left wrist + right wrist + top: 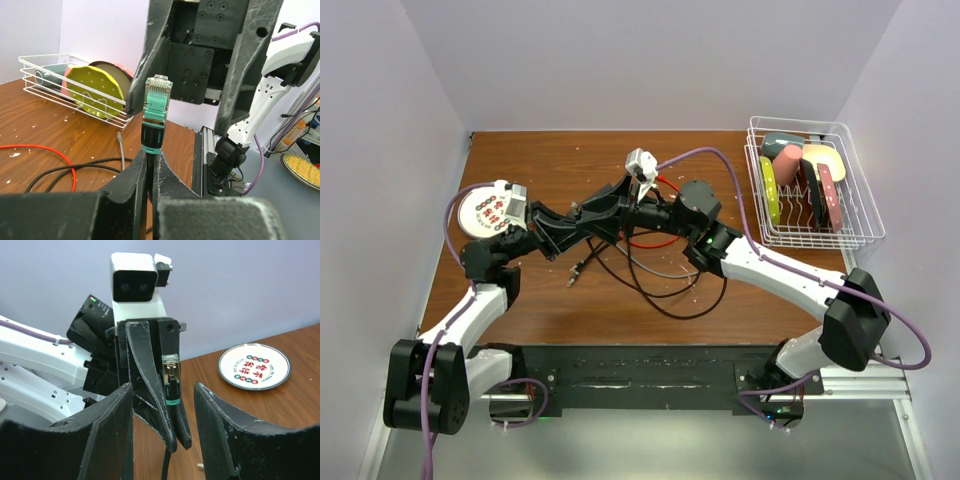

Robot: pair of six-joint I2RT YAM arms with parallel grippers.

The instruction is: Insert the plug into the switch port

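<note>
The brown wooden table (560, 160), walled in white, carries loose cables (660, 300) and a wire dish rack (865, 225) at its right edge. The left gripper (149, 162) is clamped on the base of the plug (157, 95), holding it upright above mid-table. The right gripper (162, 390) faces it with jaws apart, gripping nothing. Pickup appears complete; the switch port is not visible in any view, so locating it, alignment and insertion remain.

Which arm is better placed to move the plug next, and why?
Left. The left gripper is shut on the teal-booted network plug. The right gripper stands open around them, holding nothing, so it would probably have to take the plug first.
</note>
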